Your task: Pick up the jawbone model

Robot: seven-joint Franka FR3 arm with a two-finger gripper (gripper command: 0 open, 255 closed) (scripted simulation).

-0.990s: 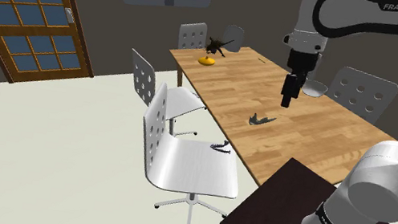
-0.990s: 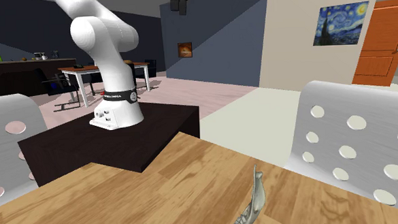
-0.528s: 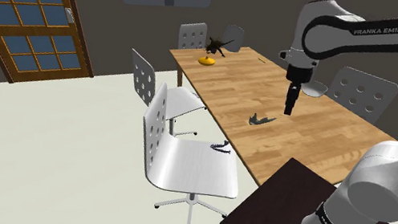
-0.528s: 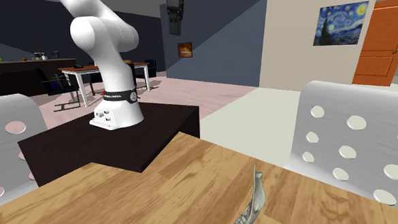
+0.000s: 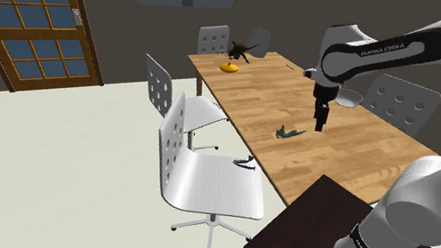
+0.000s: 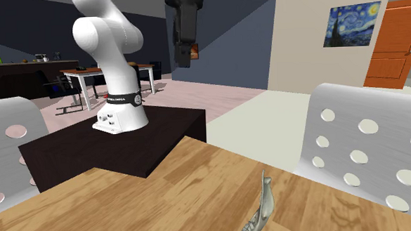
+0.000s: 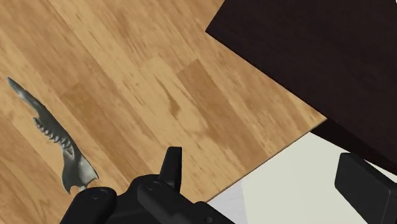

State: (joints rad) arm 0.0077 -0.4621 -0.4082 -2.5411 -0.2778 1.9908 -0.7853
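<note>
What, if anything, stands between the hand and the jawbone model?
Nothing visible does. The hand hangs above the wooden table, a little to one side of the jawbone model lying there, and only bare wood shows between them.

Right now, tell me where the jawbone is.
In the shoulder view the jawbone lies on the table, just left of the gripper, away from the stand.

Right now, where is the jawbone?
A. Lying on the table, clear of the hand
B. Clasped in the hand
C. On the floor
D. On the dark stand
A: the jawbone lies on the wooden table, while the hand hangs above the table off to one side of it, fingers apart and touching nothing.
</note>
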